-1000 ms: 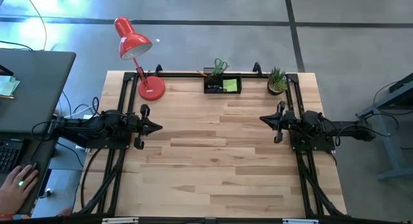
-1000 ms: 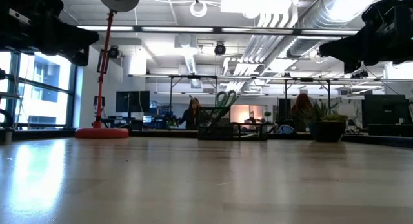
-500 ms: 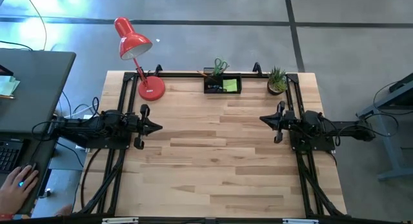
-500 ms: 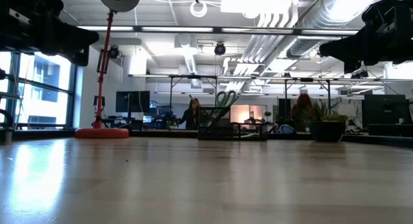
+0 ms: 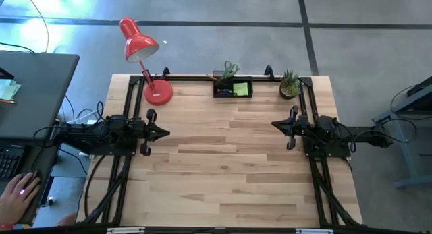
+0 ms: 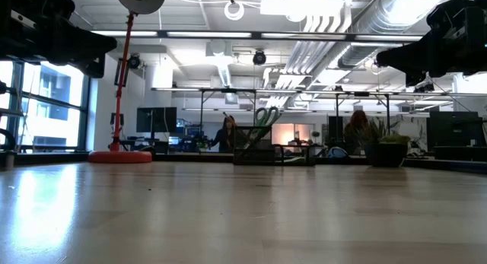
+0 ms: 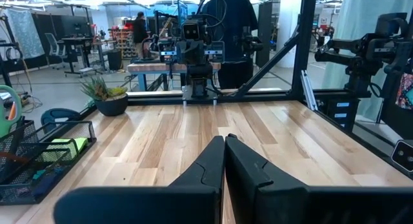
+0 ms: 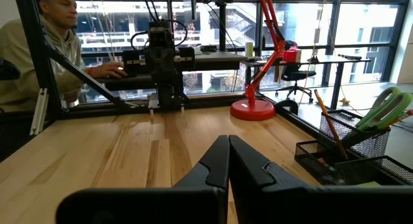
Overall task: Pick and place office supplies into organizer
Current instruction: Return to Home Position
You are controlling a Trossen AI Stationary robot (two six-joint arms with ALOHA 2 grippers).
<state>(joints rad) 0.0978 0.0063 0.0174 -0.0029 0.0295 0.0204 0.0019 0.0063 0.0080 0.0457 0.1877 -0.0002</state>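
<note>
The black mesh organizer [image 5: 233, 89] stands at the table's far edge, near the middle. Green-handled scissors [image 5: 230, 67] and an orange pencil [image 8: 328, 124] stand upright in its cup, and a lime-green sticky-note pad [image 5: 241, 90] lies in its tray. My left gripper [image 5: 167, 133] hangs shut above the table's left side, pointing level toward the right. My right gripper [image 5: 274, 125] hangs shut above the right side, pointing level toward the left. Both are far from the organizer and hold nothing.
A red desk lamp [image 5: 145, 59] stands at the far left corner and a small potted plant [image 5: 290, 84] at the far right. Black frame rails [image 5: 128, 166] run along both table sides. A person's hand [image 5: 20, 193] rests at a desk left of the table.
</note>
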